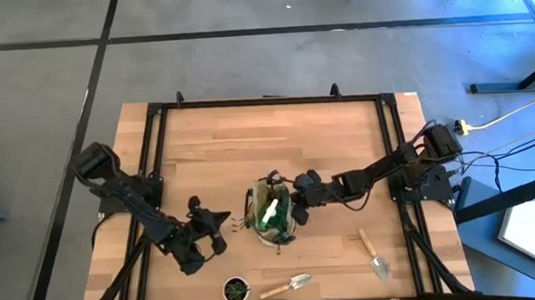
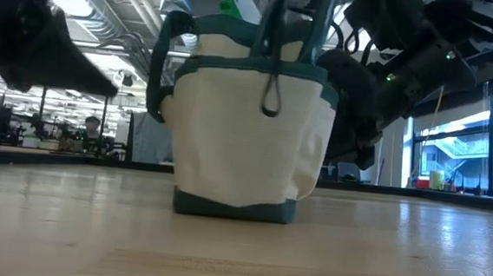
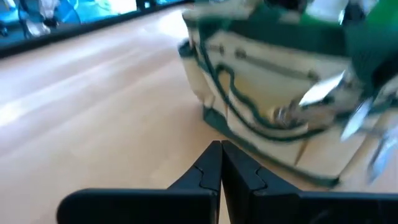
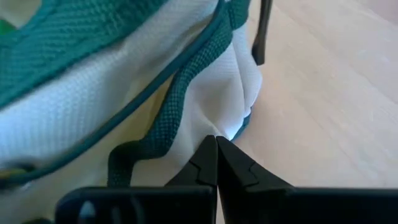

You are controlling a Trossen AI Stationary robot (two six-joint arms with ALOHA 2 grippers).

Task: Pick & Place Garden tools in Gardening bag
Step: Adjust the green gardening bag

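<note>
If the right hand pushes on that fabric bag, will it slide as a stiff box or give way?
Probably it gives way first: the bag is soft cloth that creases where the shut right hand meets its side. It stands upright on a flat base, so a low push may slide it. The spray bottle sticking out the top could make a high push tip it.

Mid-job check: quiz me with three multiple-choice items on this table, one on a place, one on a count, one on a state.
1. Where does the small plant pot stand?
A. near table edge, beside a trowel
B. inside the bag
C. far corner

2. How many wooden-handled tools lie loose on the table?
A. none
B. two
C. four

3. How are the left gripper's fingers?
A. wide open
B. shut, empty
C. clamped on pruners

Answers:
1. A, it sits left of the trowel.
2. B, that trowel and another right of the gardening bag.
3. B, tips meet with nothing between.
</note>
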